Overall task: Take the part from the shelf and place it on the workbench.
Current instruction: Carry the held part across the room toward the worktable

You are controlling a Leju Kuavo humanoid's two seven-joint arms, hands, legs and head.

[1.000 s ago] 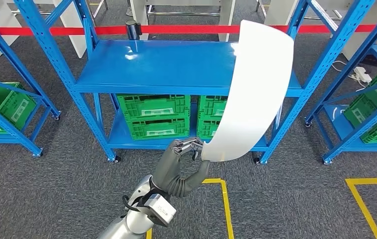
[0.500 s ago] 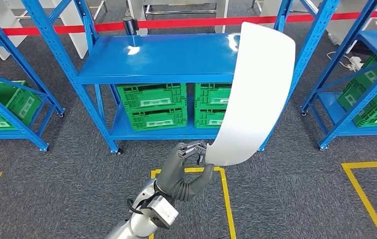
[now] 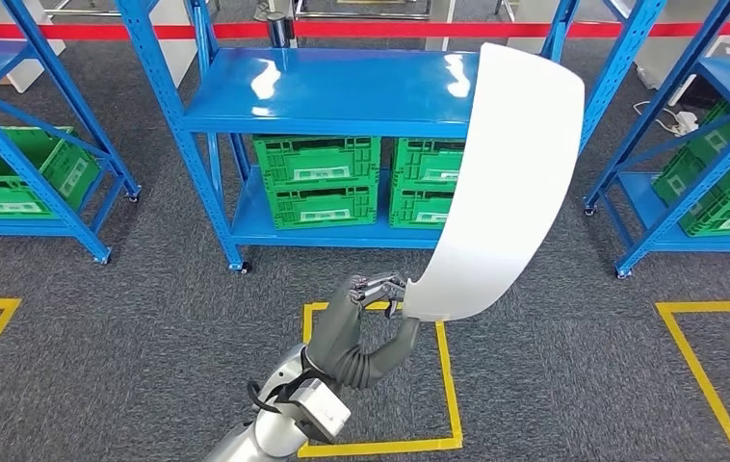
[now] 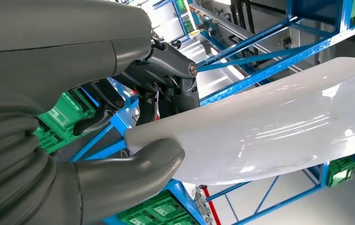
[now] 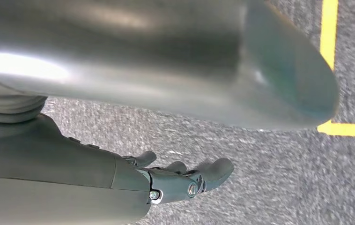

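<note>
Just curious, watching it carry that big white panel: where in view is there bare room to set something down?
The top of the blue shelf, between its uprights, is bare on its visible left and middle; the white panel in the left hand hides its right end. The lower level is crowded with green crates.

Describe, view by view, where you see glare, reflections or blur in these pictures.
Head view: sharp, with white glare patches on the blue shelf top. Left wrist view: streaked highlights on the glossy white part, the left hand close against it. Right wrist view: a blurred metallic surface, the right hand sharper.
</note>
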